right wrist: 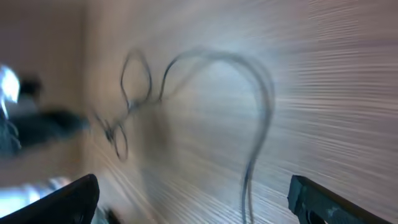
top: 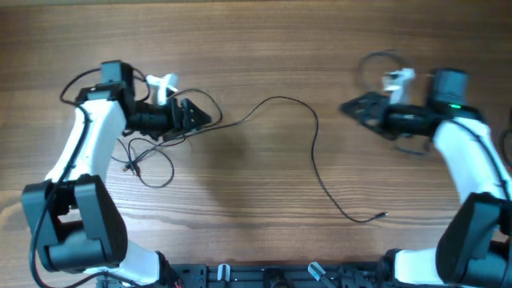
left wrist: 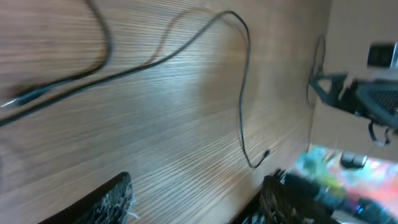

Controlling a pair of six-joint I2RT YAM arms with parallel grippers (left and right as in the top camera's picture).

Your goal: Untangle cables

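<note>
left fingers [left wrist: 115, 199] apart; thin dark cable [top: 314, 140] sprawled, one end tangled

Overhead, the light falls even and soft on the tabletop [top: 264, 72]: no glare, sharp grain, only a faint broad shadow near the middle. My left wrist view is mildly smeared; the cable [left wrist: 242, 93] reads clearly, but my fingers [left wrist: 106, 202] sit dark and unfocused at the bottom edge. My right wrist view is heavily blurred, the cable ghosted double, its left side dim.
</note>
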